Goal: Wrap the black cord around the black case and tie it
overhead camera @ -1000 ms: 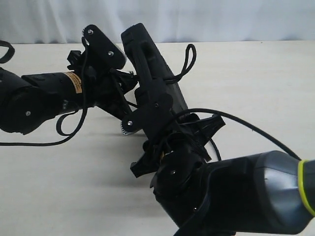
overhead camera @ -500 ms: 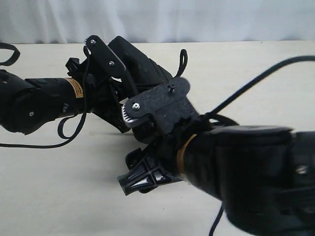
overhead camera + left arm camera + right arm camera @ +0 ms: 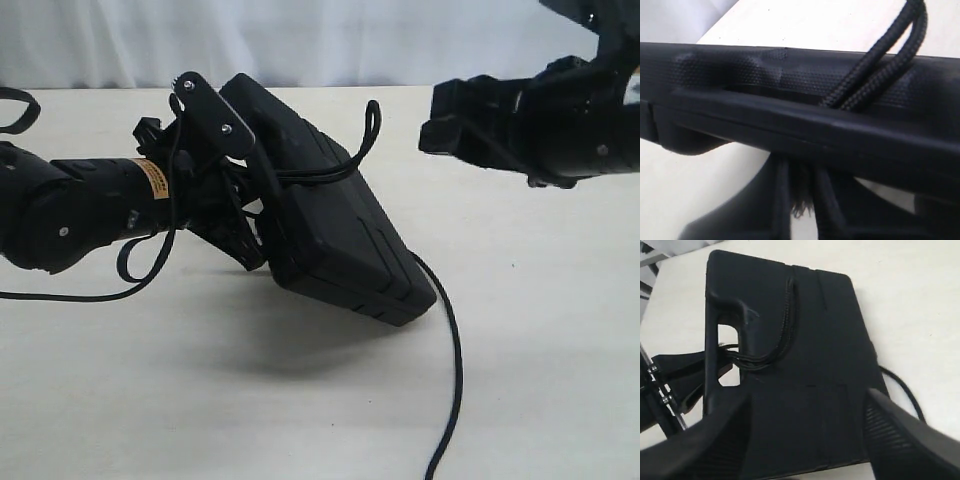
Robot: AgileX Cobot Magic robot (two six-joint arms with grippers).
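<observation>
Exterior view: light was bright, even, diffuse, from above. Soft, broad shadow lay on table (image 3: 150, 400) under tilted black case (image 3: 340, 240). Black surfaces swallowed detail. Left wrist view: very close; case was soft, black cord (image 3: 890, 60) weave crisper, pale background blown out, faint sheen ran along case ridge. Right wrist view: case was sharp; right gripper (image 3: 805, 400), its 2 foreground prongs, was blurred, out of focus.

I am holding the black cord at the handle of the black case (image 3: 340, 235), flat and matte, tilted with its handle end uppermost. The black cord (image 3: 372, 125) is running doubled through the handle slot, looping past the edge.
</observation>
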